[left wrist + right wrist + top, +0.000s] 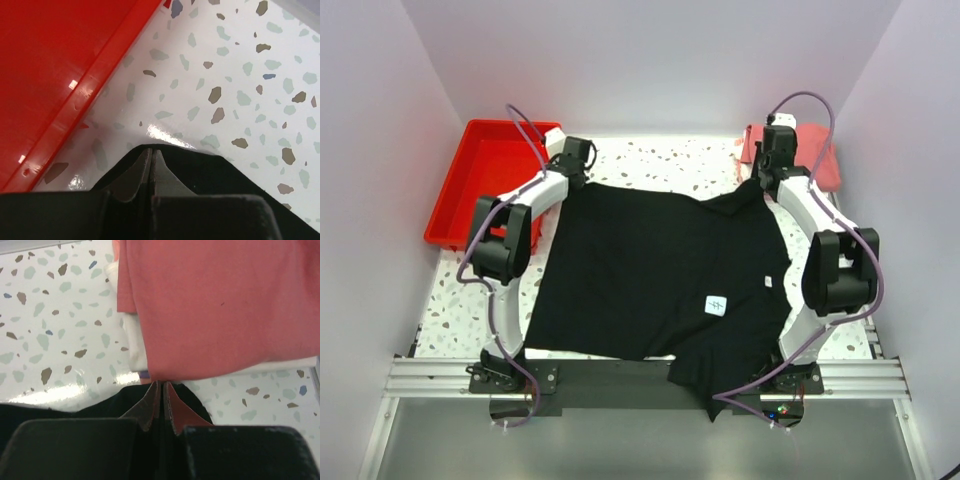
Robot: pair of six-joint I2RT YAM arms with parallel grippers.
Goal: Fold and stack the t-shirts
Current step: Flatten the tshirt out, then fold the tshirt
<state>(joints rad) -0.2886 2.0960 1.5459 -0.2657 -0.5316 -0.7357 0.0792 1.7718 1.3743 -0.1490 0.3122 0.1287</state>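
Note:
A black t-shirt [660, 270] lies spread over the table, its white neck label [716, 305] near the front right and its front part hanging over the near edge. My left gripper [572, 172] is shut on the shirt's far left corner [200, 165], low over the table beside the red tray. My right gripper [767, 172] is shut on the far right corner [115, 402]. A folded salmon-red t-shirt [220, 305] lies on a white one [132, 342] just beyond the right gripper; this pile also shows in the top view [820, 155].
A red plastic tray [480, 190] stands at the back left, its rim [95, 95] close to my left gripper. White walls enclose the speckled table [660, 165]. A metal rail [420, 375] runs along the near edge.

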